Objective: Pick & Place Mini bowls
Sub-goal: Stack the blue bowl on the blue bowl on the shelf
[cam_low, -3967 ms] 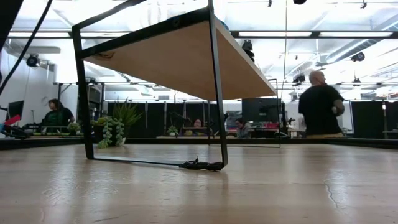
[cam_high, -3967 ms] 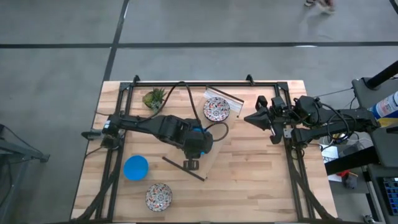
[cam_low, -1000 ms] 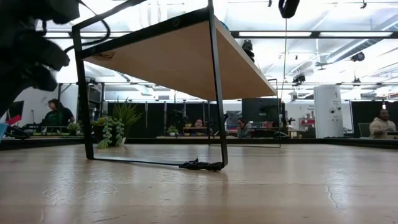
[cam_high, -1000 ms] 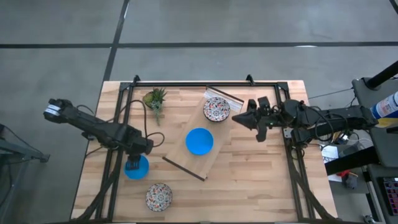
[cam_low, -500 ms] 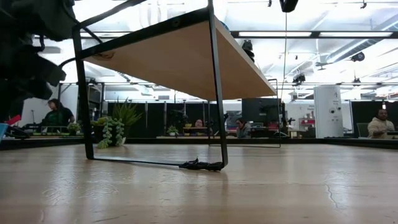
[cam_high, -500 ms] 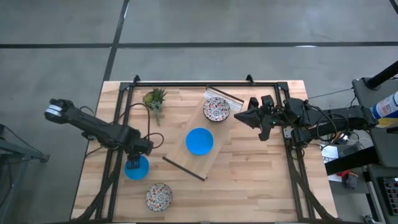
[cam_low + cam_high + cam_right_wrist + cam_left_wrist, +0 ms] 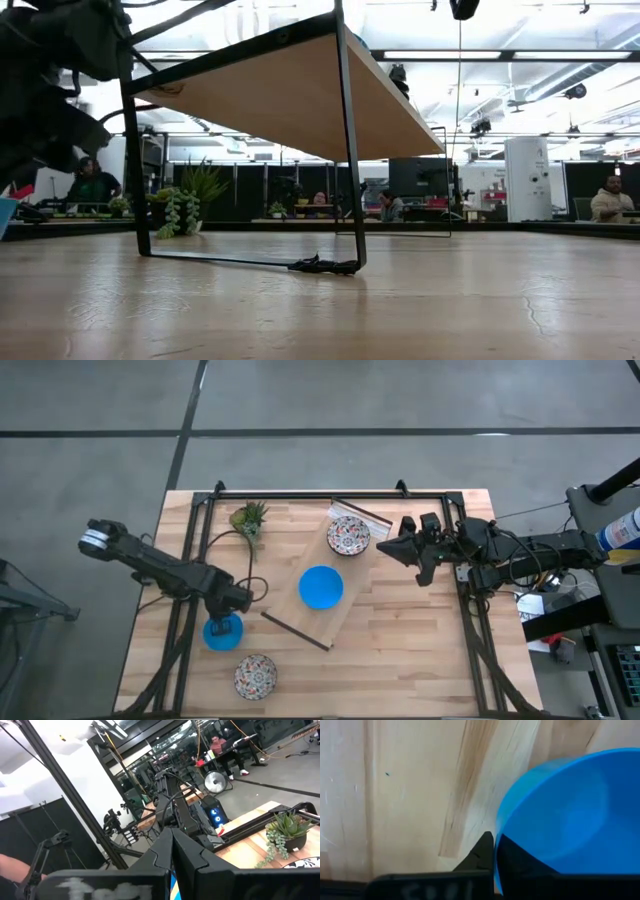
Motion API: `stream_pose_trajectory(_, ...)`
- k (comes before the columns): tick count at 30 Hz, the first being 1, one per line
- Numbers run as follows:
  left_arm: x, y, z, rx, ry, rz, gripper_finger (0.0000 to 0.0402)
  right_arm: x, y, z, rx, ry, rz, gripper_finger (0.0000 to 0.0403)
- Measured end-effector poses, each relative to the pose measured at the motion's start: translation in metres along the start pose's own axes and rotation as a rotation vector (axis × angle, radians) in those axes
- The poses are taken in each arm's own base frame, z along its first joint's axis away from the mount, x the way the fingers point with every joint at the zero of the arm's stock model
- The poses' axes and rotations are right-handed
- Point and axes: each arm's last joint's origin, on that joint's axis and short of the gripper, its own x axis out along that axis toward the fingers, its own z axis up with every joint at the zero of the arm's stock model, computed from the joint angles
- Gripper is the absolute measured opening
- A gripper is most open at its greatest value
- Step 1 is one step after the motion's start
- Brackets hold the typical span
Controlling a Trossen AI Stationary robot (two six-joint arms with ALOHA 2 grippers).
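A blue mini bowl (image 7: 222, 632) sits at the table's near left, with my left gripper (image 7: 232, 608) shut on its rim. The left wrist view shows it close up, the bowl (image 7: 570, 820) filling much of the picture's right half. A second blue bowl (image 7: 321, 587) and a red-patterned bowl (image 7: 348, 535) rest on the raised wooden board (image 7: 308, 624). Another patterned bowl (image 7: 255, 677) lies on the table near the front edge. My right gripper (image 7: 384, 550) hovers shut and empty right of the board, level with its far end. My left gripper pinches the blue bowl's rim (image 7: 496, 845), with one finger (image 7: 482, 852) outside the wall and the other inside the hollow. The fingers come from above, pointing down. Whether the bowl is clear of the table, I cannot tell.
A small green plant (image 7: 248, 518) stands at the far left. The board sits slanted on a black wire frame (image 7: 345, 150) above the table's middle. Black arm rails run along both sides. People sit in the room behind.
My left gripper has shifted a good way toward the table's left edge, over the blue bowl at the near left.
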Motion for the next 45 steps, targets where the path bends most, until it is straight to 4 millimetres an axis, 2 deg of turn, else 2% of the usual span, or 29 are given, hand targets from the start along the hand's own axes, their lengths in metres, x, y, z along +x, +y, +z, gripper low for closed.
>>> stream_pose_trajectory(3, -0.01, -0.001, -0.001, -0.019, 0.002, -0.002, 0.0002, 0.0, 0.0, 0.0, 0.0, 0.0, 0.0, 0.0008)
stream_pose_trajectory(7, -0.037, -0.005, -0.005, -0.062, 0.009, -0.015, 0.0001, 0.0, 0.0, 0.0, 0.0, 0.0, 0.0, 0.0008)
stream_pose_trajectory(13, -0.1, -0.017, -0.011, -0.149, -0.03, -0.126, 0.0001, 0.0, 0.0, 0.0, 0.0, 0.001, -0.001, 0.0008)
stream_pose_trajectory(17, -0.147, -0.025, -0.01, -0.196, -0.155, -0.225, 0.0001, 0.0, 0.0, 0.0, 0.0, 0.001, -0.001, 0.0008)
stream_pose_trajectory(22, -0.197, -0.027, 0.007, -0.334, -0.409, -0.291, 0.0, 0.0, 0.0, 0.0, -0.027, -0.001, 0.0, 0.0008)
stream_pose_trajectory(27, -0.232, -0.022, 0.034, -0.41, -0.552, -0.333, 0.0, 0.0, 0.0, 0.0, -0.041, -0.001, 0.0, 0.0008)
stream_pose_trajectory(34, -0.251, -0.009, 0.08, -0.441, -0.577, -0.324, 0.0, 0.0, 0.0, 0.001, -0.042, -0.003, 0.002, 0.0008)
stream_pose_trajectory(40, -0.25, 0.0, 0.128, -0.455, -0.572, -0.281, 0.0, -0.001, 0.004, 0.007, -0.038, -0.067, 0.04, 0.0008)
stream_pose_trajectory(45, -0.248, 0.001, 0.158, -0.412, -0.563, -0.271, 0.0, -0.003, 0.008, 0.012, -0.053, -0.112, 0.075, 0.0008)
